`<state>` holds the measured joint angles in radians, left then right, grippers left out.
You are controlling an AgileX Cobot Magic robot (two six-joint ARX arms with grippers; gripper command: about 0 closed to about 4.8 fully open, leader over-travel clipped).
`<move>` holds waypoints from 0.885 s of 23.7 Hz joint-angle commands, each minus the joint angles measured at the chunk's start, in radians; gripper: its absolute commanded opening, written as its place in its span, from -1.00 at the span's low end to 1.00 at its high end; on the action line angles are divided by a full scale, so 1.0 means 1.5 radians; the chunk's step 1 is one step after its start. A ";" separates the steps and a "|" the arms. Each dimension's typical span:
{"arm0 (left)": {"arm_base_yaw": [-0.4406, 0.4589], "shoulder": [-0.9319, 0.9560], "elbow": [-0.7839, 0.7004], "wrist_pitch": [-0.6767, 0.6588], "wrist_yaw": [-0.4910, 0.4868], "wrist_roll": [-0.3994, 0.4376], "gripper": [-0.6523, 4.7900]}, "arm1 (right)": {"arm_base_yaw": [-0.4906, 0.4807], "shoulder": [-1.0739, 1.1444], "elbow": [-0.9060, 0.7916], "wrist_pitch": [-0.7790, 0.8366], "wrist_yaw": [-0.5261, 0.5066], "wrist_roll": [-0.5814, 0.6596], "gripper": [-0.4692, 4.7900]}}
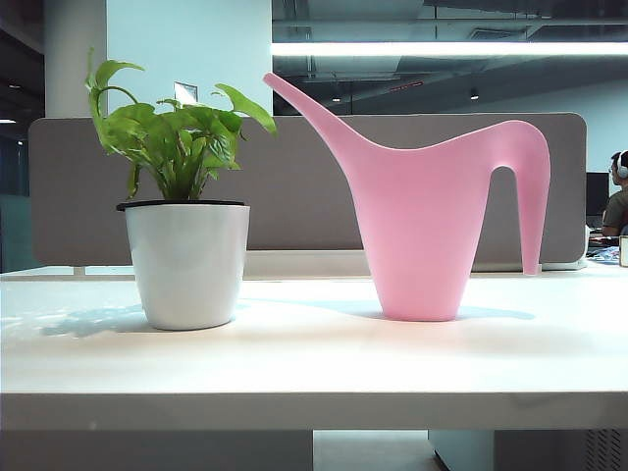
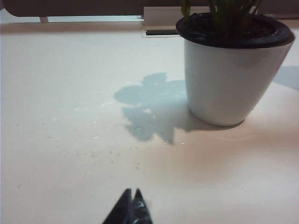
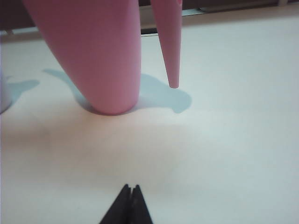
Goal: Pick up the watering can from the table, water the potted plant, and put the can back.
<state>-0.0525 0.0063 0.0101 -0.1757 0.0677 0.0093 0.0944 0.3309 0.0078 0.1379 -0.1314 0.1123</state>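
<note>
The pink watering can (image 1: 422, 226) stands upright on the table (image 1: 314, 363), right of centre, spout aimed left toward the potted plant (image 1: 186, 260). The plant's green leaves rise from a white pot with a black rim. Neither gripper shows in the exterior view. In the right wrist view the can's body (image 3: 100, 56) and the hanging handle end (image 3: 170, 46) lie ahead of my right gripper (image 3: 130, 188), which is shut, empty and well short of the can. In the left wrist view my left gripper (image 2: 132, 192) is shut and empty, with the white pot (image 2: 229, 79) some way ahead.
A grey partition (image 1: 304, 186) runs along the table's far edge. A person with headphones (image 1: 618, 196) sits behind it at the far right. Small water droplets (image 2: 140, 128) lie on the tabletop near the pot's shadow.
</note>
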 commanded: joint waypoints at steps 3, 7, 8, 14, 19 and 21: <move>0.001 0.001 -0.001 0.004 0.002 0.001 -0.78 | 0.000 -0.129 -0.005 -0.117 0.006 -0.046 -0.85; 0.001 0.001 -0.001 0.003 0.002 0.001 -0.78 | -0.001 -0.187 -0.005 -0.169 0.017 -0.045 -0.85; 0.001 0.001 -0.001 0.004 0.002 0.001 -0.78 | -0.001 -0.201 -0.005 -0.180 0.016 -0.045 -0.85; 0.001 0.001 -0.001 0.003 0.002 0.001 -0.78 | 0.001 -0.219 -0.004 -0.206 0.017 -0.045 -0.84; 0.001 0.001 -0.001 0.003 0.002 0.001 -0.78 | 0.001 -0.219 -0.004 -0.206 0.017 -0.045 -0.84; 0.001 0.001 -0.001 0.003 0.002 0.001 -0.78 | -0.001 -0.219 -0.004 -0.206 0.017 -0.045 -0.84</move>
<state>-0.0525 0.0067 0.0101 -0.1757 0.0677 0.0093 0.0948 0.0032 0.0078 -0.1822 -0.1089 0.0456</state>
